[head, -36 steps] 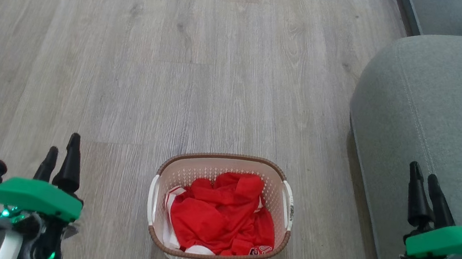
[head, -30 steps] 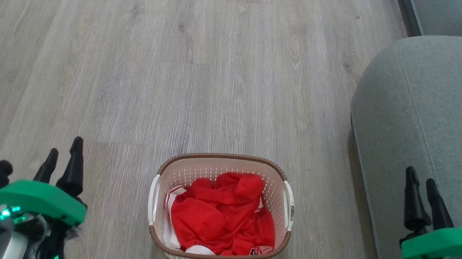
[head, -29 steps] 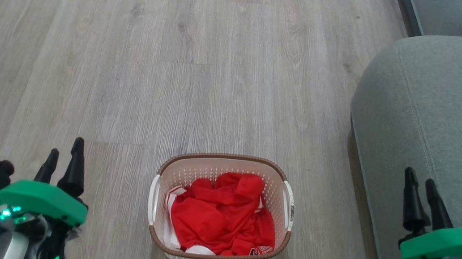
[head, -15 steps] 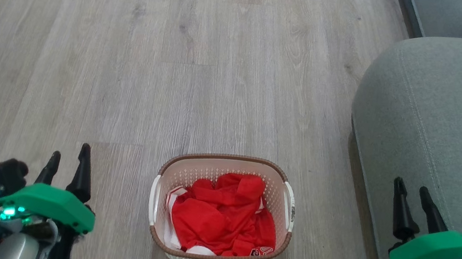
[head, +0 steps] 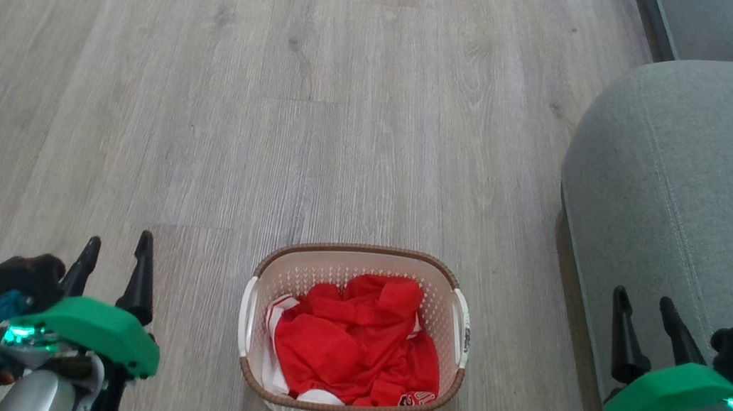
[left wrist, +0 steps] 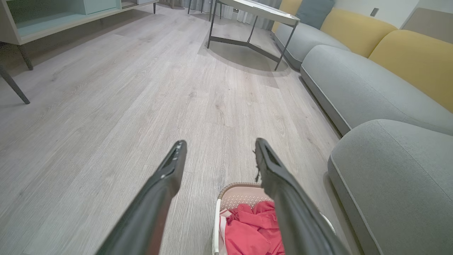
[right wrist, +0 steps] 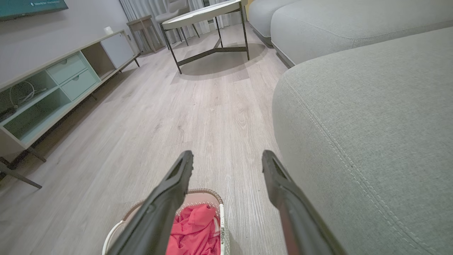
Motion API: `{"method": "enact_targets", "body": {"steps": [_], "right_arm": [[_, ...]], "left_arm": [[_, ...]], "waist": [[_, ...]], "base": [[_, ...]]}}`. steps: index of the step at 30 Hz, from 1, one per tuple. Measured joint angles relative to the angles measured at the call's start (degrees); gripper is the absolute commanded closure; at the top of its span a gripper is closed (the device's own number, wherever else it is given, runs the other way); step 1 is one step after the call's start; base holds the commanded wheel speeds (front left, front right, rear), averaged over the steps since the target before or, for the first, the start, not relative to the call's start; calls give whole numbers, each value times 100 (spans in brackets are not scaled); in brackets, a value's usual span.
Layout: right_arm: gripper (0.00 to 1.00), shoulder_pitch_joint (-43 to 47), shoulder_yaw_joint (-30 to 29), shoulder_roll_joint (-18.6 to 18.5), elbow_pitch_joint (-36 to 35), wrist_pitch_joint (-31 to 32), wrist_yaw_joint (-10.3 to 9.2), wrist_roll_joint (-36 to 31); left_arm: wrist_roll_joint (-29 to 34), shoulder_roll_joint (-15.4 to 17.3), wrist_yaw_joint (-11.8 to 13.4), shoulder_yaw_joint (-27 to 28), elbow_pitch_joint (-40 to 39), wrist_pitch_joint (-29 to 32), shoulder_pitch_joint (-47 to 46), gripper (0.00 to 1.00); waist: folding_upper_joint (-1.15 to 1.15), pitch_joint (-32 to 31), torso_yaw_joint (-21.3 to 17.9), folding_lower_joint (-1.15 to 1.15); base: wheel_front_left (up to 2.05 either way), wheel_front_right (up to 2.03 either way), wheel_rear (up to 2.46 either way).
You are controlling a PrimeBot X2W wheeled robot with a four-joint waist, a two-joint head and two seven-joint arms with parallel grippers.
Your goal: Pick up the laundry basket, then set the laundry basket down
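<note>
- The small cream plastic laundry basket (head: pixel 360 248), with perforated walls, a brown woven-look rim and two white side handles, is sat on the grey wood-look floor (head: pixel 284 79), low in the middle of the head view.
- Crumpled red-and-white clothing (head: pixel 354 347) is piled inside it.
- The left end effector (head: pixel 119 239) is held off to the basket's left, well apart from it, fingers spread, nothing gripped.
- The right end effector (head: pixel 643 297) is seen off to the right, over the rounded grey fabric sofa (head: pixel 698 195), fingers parted too, nothing held.
- Neither handle is touched.
</note>
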Motion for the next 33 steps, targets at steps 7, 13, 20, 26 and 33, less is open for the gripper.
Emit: {"method": "enact_targets", "body": {"steps": [7, 13, 20, 26, 33], "right_arm": [[0, -3, 14, 90, 54, -2, 0, -479], [0, -48, 52, 152, 91, -13, 0, -862], [0, -109, 49, 188, -5, -105, 0, -1329], [0, -109, 37, 290, -66, -105, 0, -1741], [0, -107, -7, 302, -65, -104, 0, -1872]], "left_arm": [[200, 1, -44, -102, 20, -122, -88, 0], [442, 0, -57, -147, 29, -133, -88, 0], [794, 11, -19, -169, 13, -180, -92, 0], [1070, 48, 4, -225, -37, -232, -93, 0], [1183, 69, 54, -297, -53, -271, -93, 0]], "waist": [[0, 13, 10, 0], [0, 20, 13, 0], [0, 15, 22, 0], [0, 5, 26, 0], [0, -8, 20, 0]], "base": [[0, 0, 0], [0, 0, 0], [0, 0, 0], [0, 0, 0], [0, 0, 0]]}}
